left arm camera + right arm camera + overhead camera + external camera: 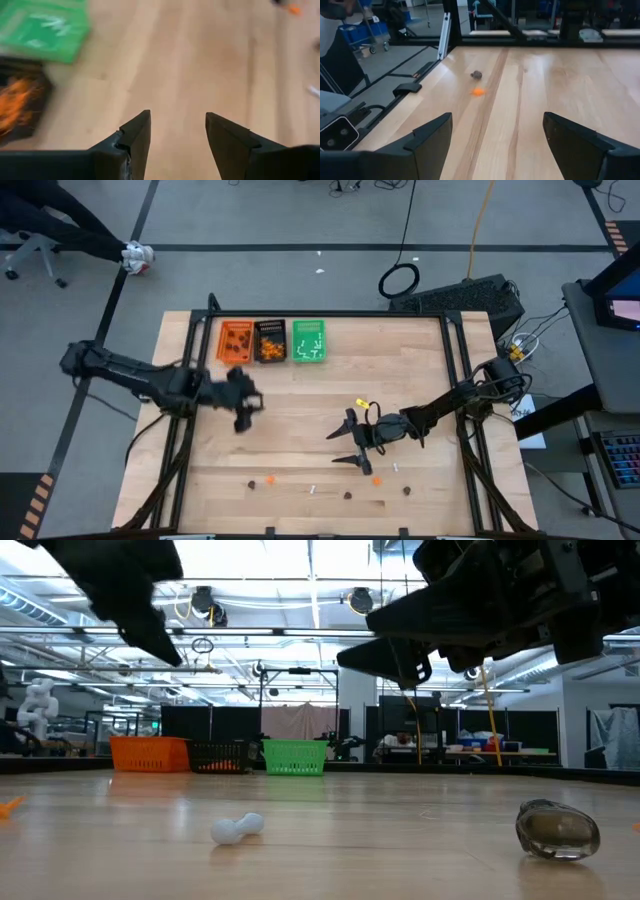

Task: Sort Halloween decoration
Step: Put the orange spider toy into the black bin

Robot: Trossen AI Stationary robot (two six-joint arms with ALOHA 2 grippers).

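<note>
Overhead and wrist views of a two-arm sorting station. 3 small trays stand side by side at the far edge of the wooden surface point(300, 430): an orange tray point(236, 341), a black tray point(270, 340) and a green tray point(308, 341). They are probably grouped there so that each kind of trinket has its own bin within reach of the left arm. The black tray already holds orange pieces and the green tray holds thin white pieces.

The left hand point(243, 405) hovers just in front of the trays with its fingers spread and nothing between them, a posture consistent with having no load to carry. The right hand point(352, 442) hangs over the middle of the surface, fingers spread wide and empty, pointed toward the unsorted pieces near the front edge.

Those remaining pieces lie scattered and well apart: an orange blob point(478, 92), a dark brown blob point(476, 75) and a white stick point(237, 828), among a few others, so the sorting appears unfinished.

No brand, label or legible writing can be made out on the trays, arms or trinkets.
</note>
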